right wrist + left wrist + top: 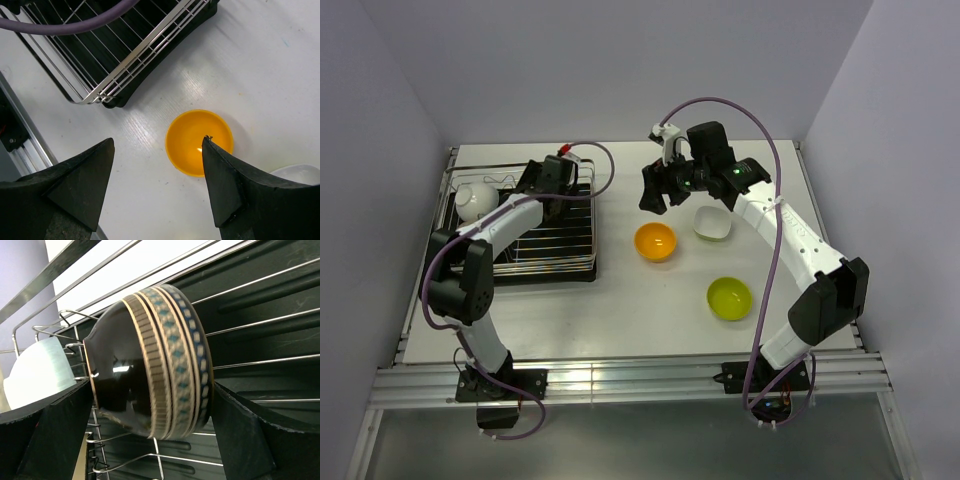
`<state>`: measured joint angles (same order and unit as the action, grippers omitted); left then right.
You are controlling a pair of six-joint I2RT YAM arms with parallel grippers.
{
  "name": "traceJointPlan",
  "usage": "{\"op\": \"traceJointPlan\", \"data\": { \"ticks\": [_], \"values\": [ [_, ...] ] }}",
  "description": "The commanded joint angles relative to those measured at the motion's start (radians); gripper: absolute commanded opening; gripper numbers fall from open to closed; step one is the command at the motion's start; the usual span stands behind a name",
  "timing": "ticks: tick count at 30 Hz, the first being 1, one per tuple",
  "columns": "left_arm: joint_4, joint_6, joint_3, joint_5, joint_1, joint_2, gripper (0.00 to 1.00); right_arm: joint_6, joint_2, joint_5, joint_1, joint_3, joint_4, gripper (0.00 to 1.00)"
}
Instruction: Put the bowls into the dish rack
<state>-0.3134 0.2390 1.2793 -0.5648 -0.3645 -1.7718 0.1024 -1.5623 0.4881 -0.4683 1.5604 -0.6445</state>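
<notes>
The lime bowl [730, 297] lies on the table [620, 320] well right of the dish rack [555, 245], past its near corner. The orange bowl [655, 241] sits closer to the rack's right side, and a white bowl [712, 223] is just beyond it. The right gripper [157, 185] hangs above the orange bowl, fingers spread wide and empty. Over the rack, the left gripper [152, 405] is open around the black patterned bowl [150, 365], which is tipped on its side among the tines. Another white bowl [37, 370] rests in the rack's far left corner.
</notes>
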Motion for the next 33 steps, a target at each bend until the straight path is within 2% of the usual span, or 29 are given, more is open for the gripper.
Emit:
{"op": "traceJointPlan", "data": {
  "ticks": [1, 12, 13, 14, 17, 24, 25, 26, 28, 29, 32, 33],
  "values": [
    [-0.079, -0.052, 0.015, 0.085, 0.009, -0.011, 1.00, 0.014, 0.016, -0.014, 0.010, -0.011, 0.013, 0.78],
    [-0.102, -0.063, 0.020, 0.138, 0.027, -0.011, 0.99, 0.016, 0.002, -0.008, 0.010, 0.003, 0.009, 0.78],
    [-0.110, -0.069, 0.023, 0.155, 0.030, -0.012, 0.97, 0.016, 0.001, -0.005, 0.010, 0.006, 0.008, 0.78],
    [-0.115, -0.069, 0.028, 0.163, 0.038, -0.018, 0.87, 0.017, -0.001, -0.005, 0.010, 0.007, 0.005, 0.77],
    [-0.122, -0.081, 0.043, 0.180, 0.052, -0.025, 0.73, 0.022, -0.002, -0.008, 0.010, 0.007, 0.000, 0.77],
    [-0.134, -0.090, 0.061, 0.189, 0.056, -0.003, 0.49, 0.025, -0.012, -0.006, 0.010, 0.013, -0.004, 0.77],
    [-0.139, -0.095, 0.066, 0.190, 0.058, -0.002, 0.43, 0.025, -0.013, -0.006, 0.010, 0.016, -0.004, 0.77],
    [-0.145, -0.099, 0.069, 0.194, 0.058, 0.003, 0.32, 0.023, -0.016, -0.008, 0.010, 0.020, -0.006, 0.77],
    [-0.162, -0.110, 0.081, 0.201, 0.058, 0.006, 0.20, 0.023, -0.018, -0.005, 0.010, 0.023, -0.006, 0.77],
    [-0.165, -0.113, 0.084, 0.200, 0.058, 0.008, 0.11, 0.023, -0.018, -0.005, 0.010, 0.023, -0.006, 0.77],
    [-0.173, -0.119, 0.089, 0.200, 0.056, 0.009, 0.02, 0.023, -0.018, -0.003, 0.010, 0.023, -0.006, 0.76],
    [-0.174, -0.121, 0.089, 0.197, 0.056, 0.009, 0.01, 0.023, -0.016, -0.003, 0.010, 0.023, -0.006, 0.76]
  ]
}}
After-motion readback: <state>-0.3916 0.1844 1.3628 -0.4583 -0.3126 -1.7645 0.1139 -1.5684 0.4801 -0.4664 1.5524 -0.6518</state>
